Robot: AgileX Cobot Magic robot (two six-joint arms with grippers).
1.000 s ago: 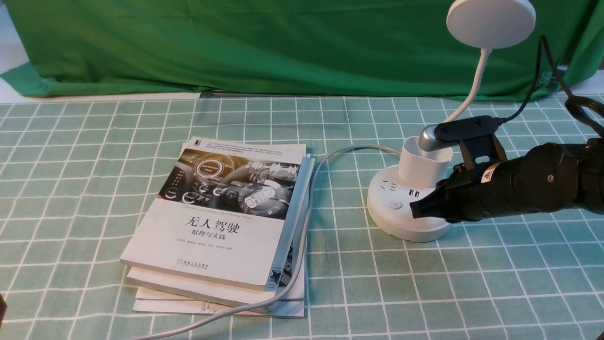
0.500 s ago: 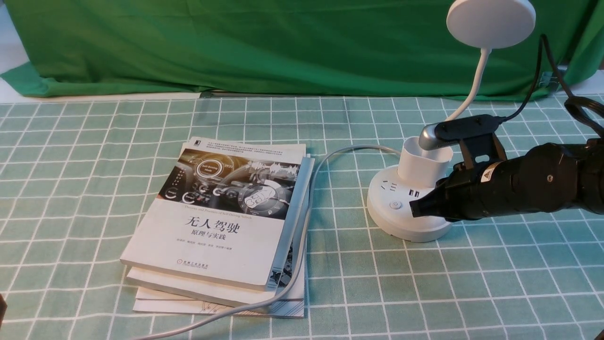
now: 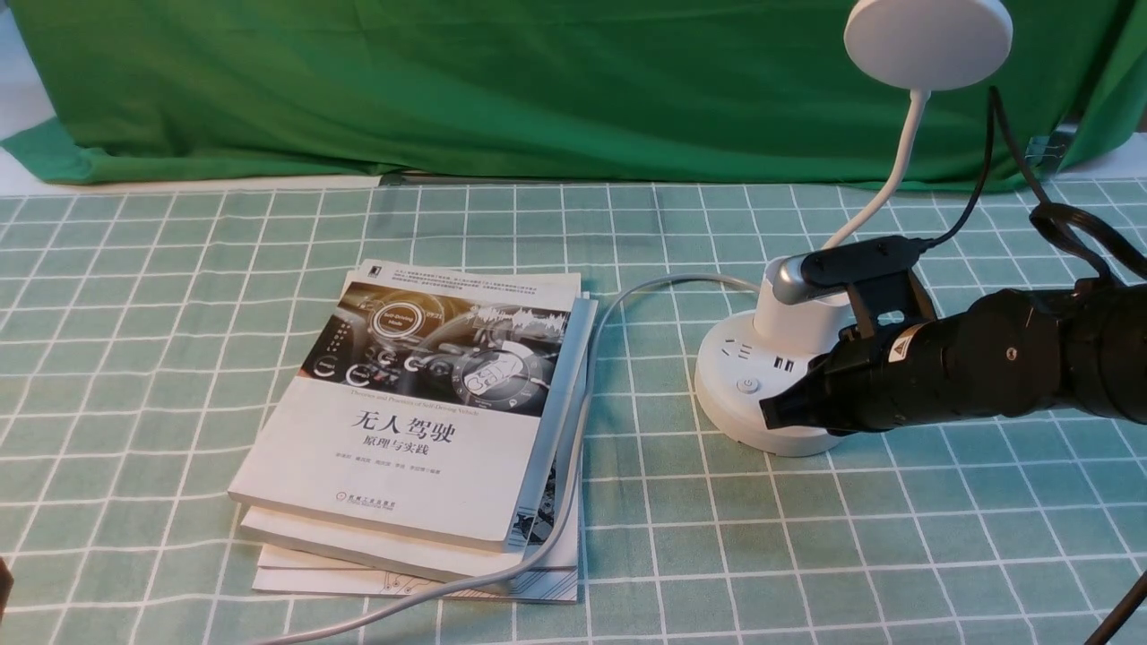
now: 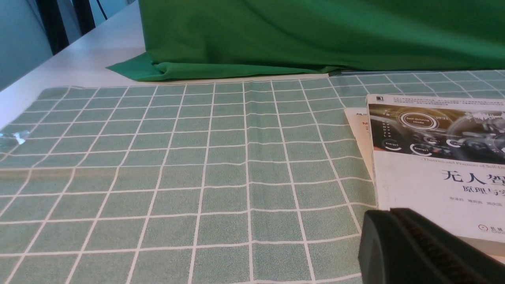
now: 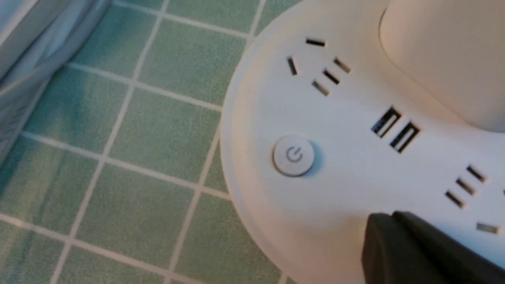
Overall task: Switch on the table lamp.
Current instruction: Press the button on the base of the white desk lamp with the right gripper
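Right gripper: The right gripper (image 3: 769,414) (image 5: 394,240) reaches in from the right. Its fingers are pressed together into one blunt dark tip, holding nothing, low over the near right part of the lamp's base (image 3: 730,417).
Why closed: Shut jaws probably serve as a single poking point for a small button.
Power button: The round power button (image 3: 746,386) (image 5: 294,155) sits on the near left of the base. The tip is just beside it on the right and not on it, going by the right wrist view.
Table lamp: The white table lamp (image 3: 789,336) stands on the right of the worktop (image 3: 179,358), which has a green checked cloth over it. A cup-shaped holder (image 3: 793,305) rises from the base. A thin neck (image 3: 901,152) curves up to the disc head (image 3: 927,40) at the far right. The head shows no clear glow, so the lamp looks not yet switched on.
Cable: A pale cable (image 3: 681,278) leaves the base to the left and bends toward the near edge along the books.
Books: A stack of books (image 3: 421,421) lies left of centre, well apart from the base.
Left gripper: The left gripper (image 4: 394,240) shows only a dark ribbed finger near the books, and it is closed.
Change: Compared with a second ago, the right gripper's tip is lower and further left, closer to the button. The lamp's head and base have shifted slightly left, and the books have not moved.
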